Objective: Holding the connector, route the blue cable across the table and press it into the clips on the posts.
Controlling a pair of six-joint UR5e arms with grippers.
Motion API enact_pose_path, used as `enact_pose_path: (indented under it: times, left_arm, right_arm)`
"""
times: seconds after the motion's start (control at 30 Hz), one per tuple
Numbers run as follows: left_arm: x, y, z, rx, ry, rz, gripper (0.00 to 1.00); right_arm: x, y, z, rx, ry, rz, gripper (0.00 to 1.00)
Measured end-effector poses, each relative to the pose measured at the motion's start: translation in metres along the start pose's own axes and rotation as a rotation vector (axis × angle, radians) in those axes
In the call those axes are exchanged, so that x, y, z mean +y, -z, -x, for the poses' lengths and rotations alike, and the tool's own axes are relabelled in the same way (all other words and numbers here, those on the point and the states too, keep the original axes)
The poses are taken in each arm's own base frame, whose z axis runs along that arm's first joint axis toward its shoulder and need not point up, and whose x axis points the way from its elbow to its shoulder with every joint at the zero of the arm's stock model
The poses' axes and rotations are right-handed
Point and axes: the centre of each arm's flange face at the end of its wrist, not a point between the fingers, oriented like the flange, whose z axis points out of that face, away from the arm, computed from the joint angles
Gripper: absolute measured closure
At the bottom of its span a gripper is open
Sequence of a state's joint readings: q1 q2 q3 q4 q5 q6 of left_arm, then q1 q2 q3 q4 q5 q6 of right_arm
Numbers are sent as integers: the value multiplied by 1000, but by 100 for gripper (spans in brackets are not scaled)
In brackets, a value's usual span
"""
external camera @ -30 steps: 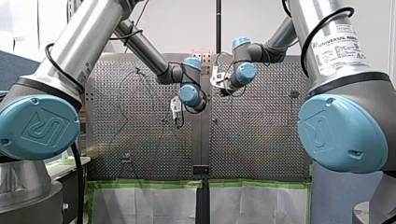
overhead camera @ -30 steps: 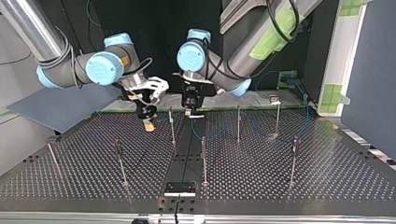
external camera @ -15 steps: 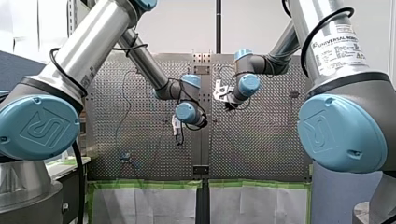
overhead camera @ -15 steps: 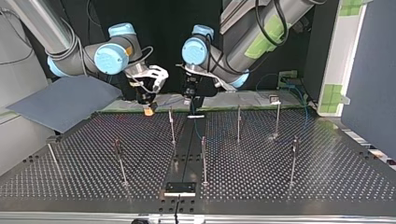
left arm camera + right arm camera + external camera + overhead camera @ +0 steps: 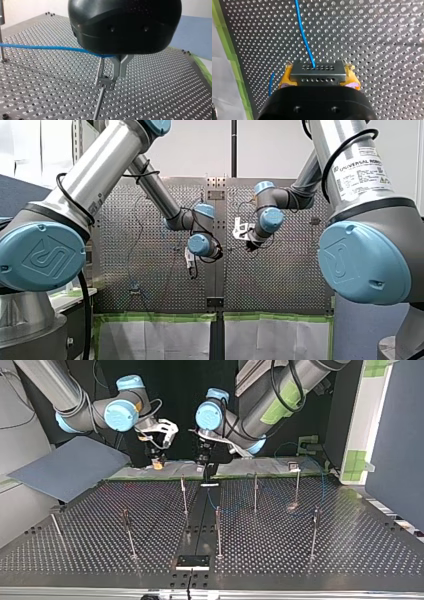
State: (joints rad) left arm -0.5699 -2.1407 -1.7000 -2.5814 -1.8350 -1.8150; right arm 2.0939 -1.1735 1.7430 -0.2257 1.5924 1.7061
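Tension mattered: my right pincer (image 5: 319, 78) was clamped on the connector (image 5: 317, 70), while my left pincer (image 5: 117, 71) had a grip I could not tell. I judged the blue cable (image 5: 50, 47) needed lowering straight into the clip (image 5: 105, 82) under it.

Grey perforated connector (image 5: 317, 71), gripped in the right tool (image 5: 317, 76), trails a thin blue cable (image 5: 304, 35) across the worktop (image 5: 374, 37), just above a post's clip (image 5: 106, 81).
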Motion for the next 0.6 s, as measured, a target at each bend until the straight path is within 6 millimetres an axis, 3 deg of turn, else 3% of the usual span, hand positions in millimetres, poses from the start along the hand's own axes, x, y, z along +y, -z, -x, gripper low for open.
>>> enact_pose_path:
  times: [0.2,0.47,0.6]
  left_arm:
    - [-4,-7,5,-22,21,-31,100]
    - [-8,-18,15,-42,35,-50,100]
    - [-4,-26,21,-42,47,-53,100]
  right_arm:
    - [11,-9,-3,43,-22,9,100]
    - [24,-31,14,29,-36,-9,100]
    - [28,-38,10,36,-48,-21,100]
